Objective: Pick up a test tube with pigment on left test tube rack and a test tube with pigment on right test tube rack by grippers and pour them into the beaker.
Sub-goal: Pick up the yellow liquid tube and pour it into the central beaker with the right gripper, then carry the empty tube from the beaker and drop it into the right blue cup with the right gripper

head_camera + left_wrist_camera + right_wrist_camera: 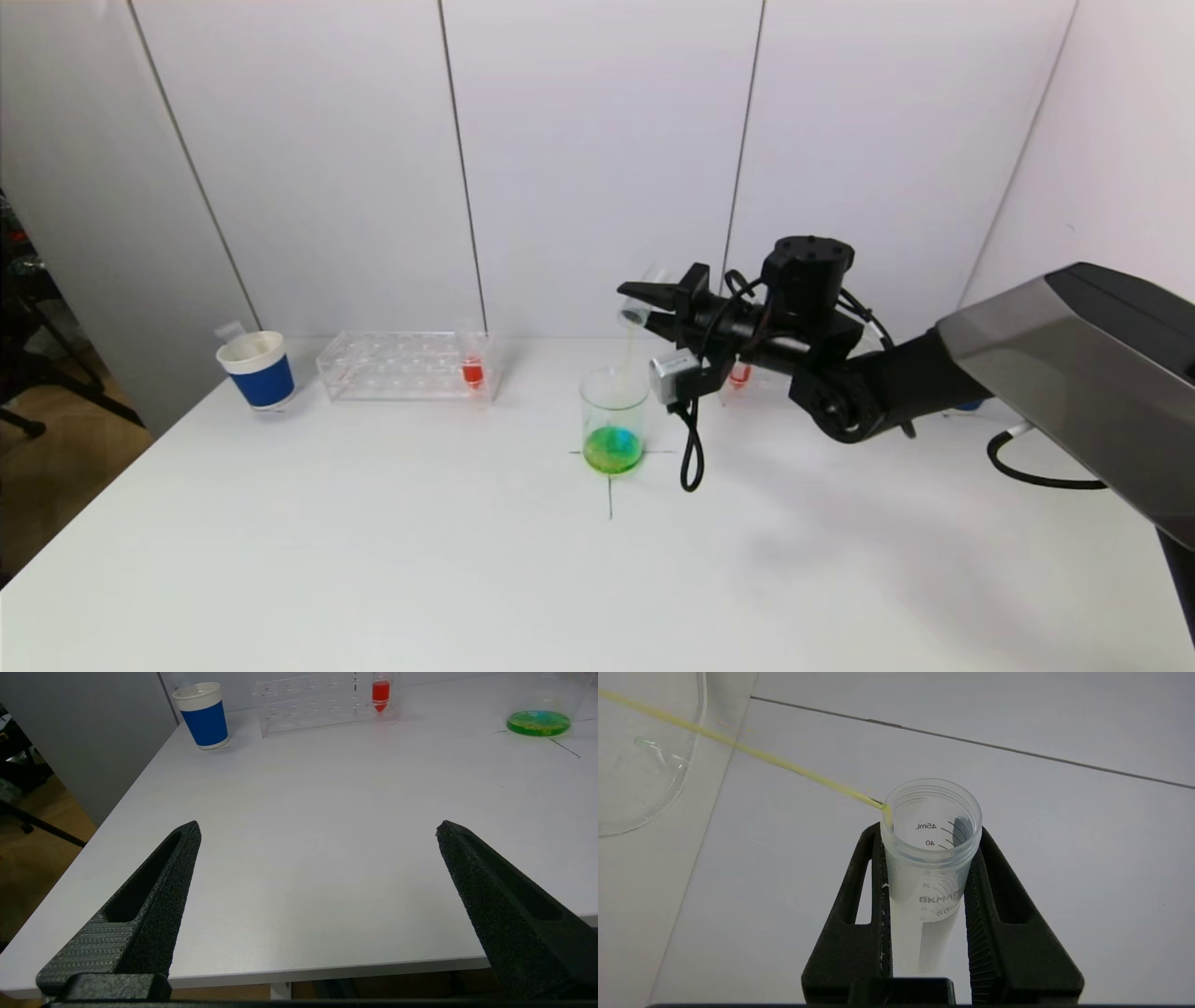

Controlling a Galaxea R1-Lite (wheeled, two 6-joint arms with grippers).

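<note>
Head view: the right gripper (644,313) clamps a tipped test tube (637,314) above the central beaker (613,422), so yellow pigment streams in.

Left wrist view: the left gripper (317,833), fingers spread and empty, waits near the table's left front edge; a red tube (380,693) stands in the far rack (322,702).

Right wrist view: both fingers (859,896) squeeze the tube mid-body, leaving its mouth free.

I count one beaker (613,422), one blue cup (257,370), one clear rack (406,365) fully in view, and three test tubes (472,367), one held tilted.
</note>
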